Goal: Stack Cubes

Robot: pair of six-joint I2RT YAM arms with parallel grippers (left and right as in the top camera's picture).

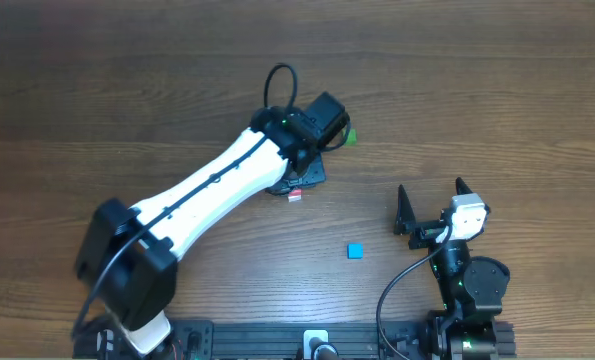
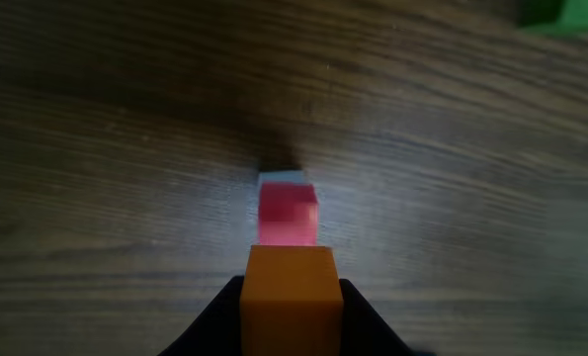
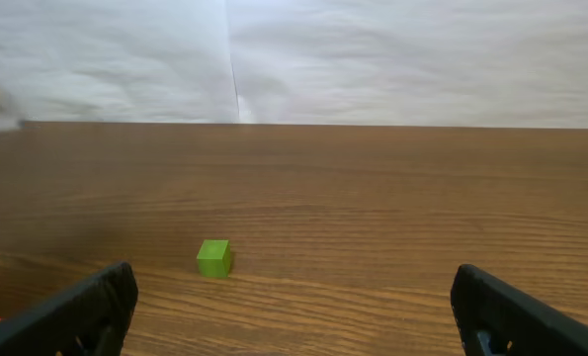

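My left gripper (image 2: 292,318) is shut on an orange cube (image 2: 292,295), held above the table. A red cube (image 2: 288,214) sits on a white cube just beyond the orange one. In the top view the left gripper (image 1: 307,165) sits at the table's middle, and the red cube (image 1: 295,195) peeks out beside it. A green cube (image 1: 350,137) lies close by the gripper's far side, also seen as the green cube (image 3: 213,257). A blue cube (image 1: 355,250) rests alone nearer the front. My right gripper (image 1: 431,190) stands open with nothing in it, right of the blue cube.
The wooden table (image 1: 127,90) stretches wide on all sides. A white wall (image 3: 373,59) rises behind its far edge. The left arm's white link (image 1: 207,195) lies diagonally across the left half of the table.
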